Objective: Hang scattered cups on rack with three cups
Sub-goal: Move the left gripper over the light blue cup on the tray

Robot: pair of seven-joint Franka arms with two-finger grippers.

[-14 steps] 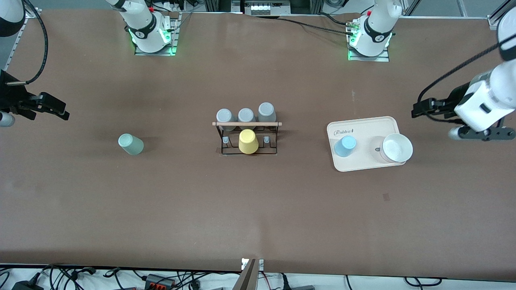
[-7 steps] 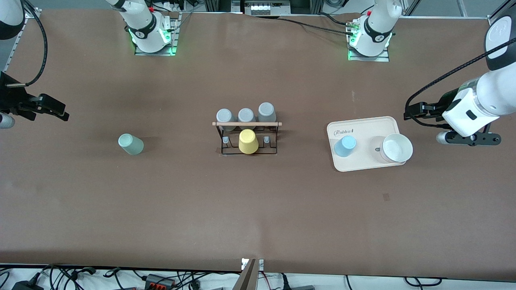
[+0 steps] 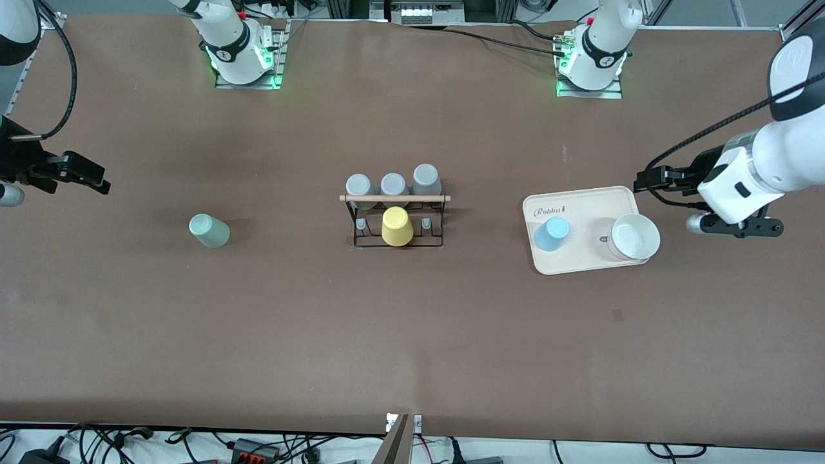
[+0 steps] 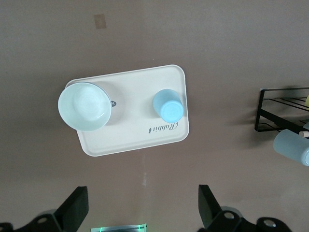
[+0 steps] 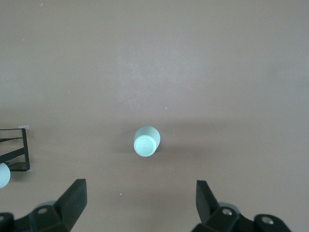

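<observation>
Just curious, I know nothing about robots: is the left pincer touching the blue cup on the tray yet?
Apart. The left wrist view shows the left pincer open, with bare table between it and the blue cup.

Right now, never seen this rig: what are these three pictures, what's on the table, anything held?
Two robot arms share one brown table. The front view looks down from a high camera facing them; each of the other two comes from a camera on one arm's wrist, looking down past its fingers.

Mid-table stands a black wire rack carrying three grey cups and a yellow cup. Toward the right arm's end sits a sage green cup. Toward the left arm's end, a cream tray holds a light blue cup and a white bowl.

The left hand hangs open beside the tray. The right hand is open above the table by the green cup. Neither holds anything.
</observation>
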